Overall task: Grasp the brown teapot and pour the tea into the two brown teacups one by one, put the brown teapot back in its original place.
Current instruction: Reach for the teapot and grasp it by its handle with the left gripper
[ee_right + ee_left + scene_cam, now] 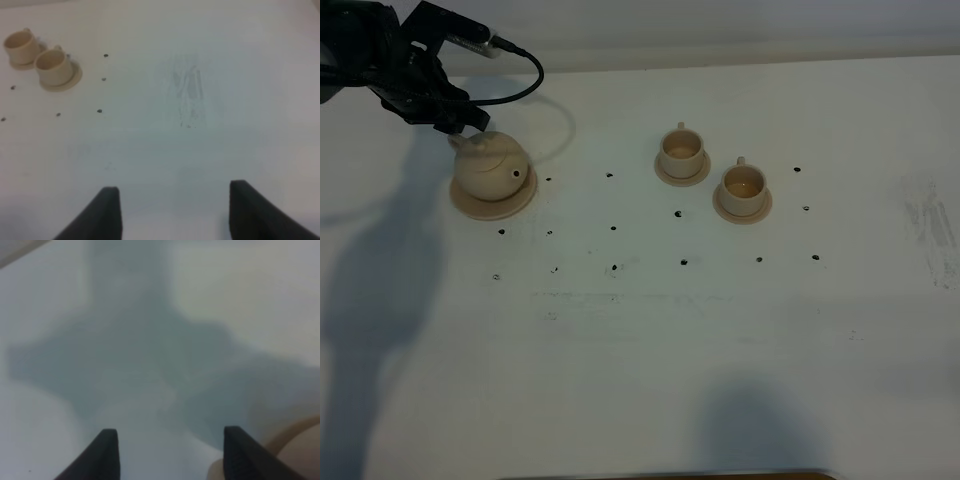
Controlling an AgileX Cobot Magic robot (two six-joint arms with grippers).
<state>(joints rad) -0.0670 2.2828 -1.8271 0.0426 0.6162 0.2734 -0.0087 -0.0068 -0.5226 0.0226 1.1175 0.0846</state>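
Desk (640,380): white, pale wall behind at 12 o'clock; grid of black dots (613,228) across the middle; dark shadows at 6 and 8 o'clock.
Exterior high, teapot: brown teapot (492,168) at 10 o'clock of the desk, upright, lid on, seated on the large saucer (470,208); spout toward 4 o'clock, handle toward 10 o'clock.
Exterior high, cups: rear teacup (681,148) at 1 o'clock of desk centre, front teacup (743,183) near it at 4 o'clock, each on its own small saucer, well apart from the teapot; fill not clear.
Exterior high, arms: left arm (415,80) with black cable (525,60) at 11 o'clock of the teapot, left jaws just beside the handle, contact not clear; right arm out of frame.
Left wrist: blurred; left jaws spread fairly wide, dark fingertips (107,455) with only shadowed desk between, nothing held; tan curved edge beside one fingertip, probably teapot or saucer.
Right wrist: right jaws wide apart, empty, fingertips (107,212) over bare desk; front teacup (52,67) and rear teacup (20,47) well apart from them.
Step in hand: by the look of it, the reach for the handle; teapot not lifted.
Next move: handle centred between the jaws, firm closure, level lift clear of the saucer, then across toward 3 o'clock to the rear teacup.
Writing: none readable, no brands or labels.
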